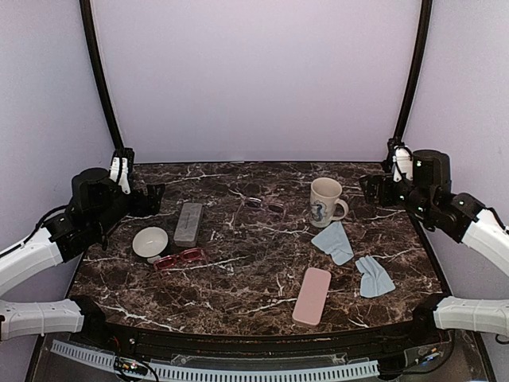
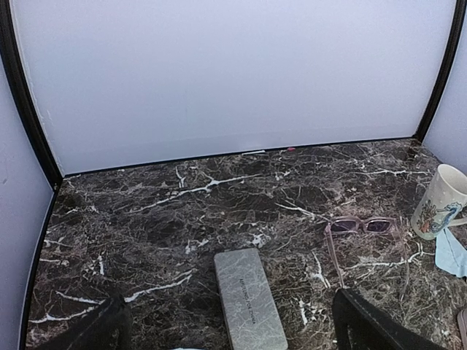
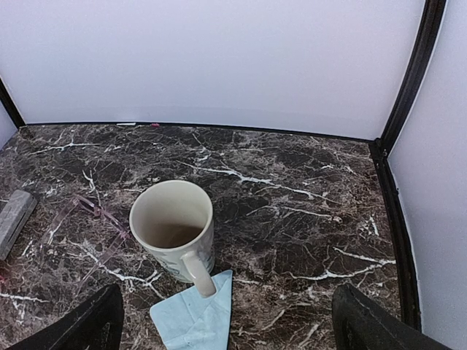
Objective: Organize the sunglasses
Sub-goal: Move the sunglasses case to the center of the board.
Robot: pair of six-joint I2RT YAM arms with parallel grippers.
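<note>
- Left gripper [image 1: 149, 199]: fingers spread, empty, rear left.
- Right gripper [image 1: 368, 189]: spread, empty, right of mug [image 1: 325, 201].
- Red-pink sunglasses [image 1: 180, 259]: flat, touching white bowl [image 1: 150, 241]; best pinched at the bridge, from above.
- Thin-framed sunglasses [image 1: 265, 205]: between grey case [image 1: 188, 223] and mug.
- Pink case [image 1: 312, 295], cloths [image 1: 334, 241]: front right, unobstructive.

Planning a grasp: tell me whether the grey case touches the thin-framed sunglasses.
Apart. The left wrist view shows bare marble between the grey case and the thin sunglasses.
</note>
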